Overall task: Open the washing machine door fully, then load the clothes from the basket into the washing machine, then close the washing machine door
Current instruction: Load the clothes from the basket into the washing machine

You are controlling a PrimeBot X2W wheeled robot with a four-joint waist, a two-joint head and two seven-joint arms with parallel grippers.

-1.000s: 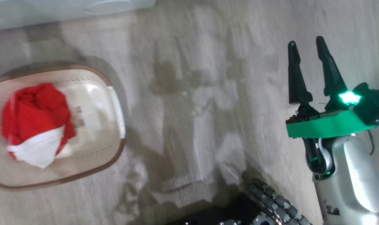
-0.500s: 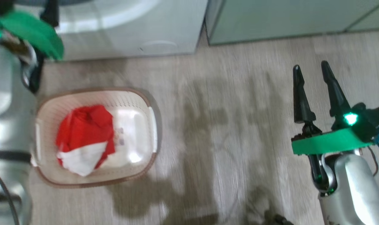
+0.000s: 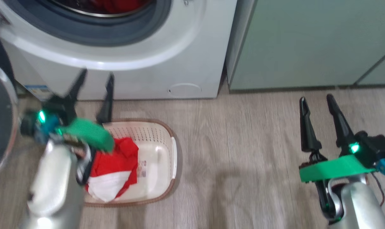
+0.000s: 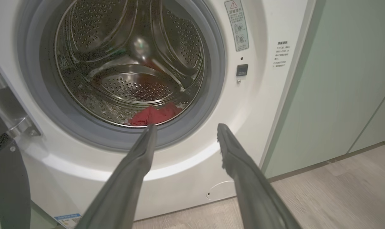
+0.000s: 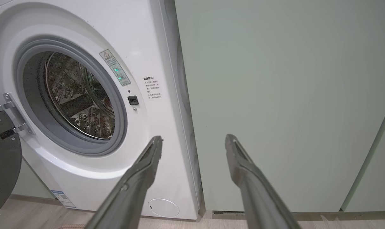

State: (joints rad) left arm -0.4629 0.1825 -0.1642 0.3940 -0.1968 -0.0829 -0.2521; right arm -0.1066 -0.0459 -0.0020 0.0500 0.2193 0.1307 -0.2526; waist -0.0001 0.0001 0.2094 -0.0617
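Pointing at washer (image 3: 148, 73): left gripper (image 3: 96, 74), jaws spread, empty.
Right gripper (image 3: 316, 98): jaws spread, empty.
Door (image 5: 3, 159): open.
Clothes (image 3: 116, 162): in basket (image 3: 154, 136); red cloth (image 4: 154, 115) in drum (image 4: 129, 31).

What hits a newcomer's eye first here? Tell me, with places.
The bright red clothes with a white band, heaped in the cream basket on the floor before the washing machine. Next, the machine's open steel drum, with another red cloth at its bottom front. The open left tool hangs over the basket's left side; the open right tool over the floor at the right.
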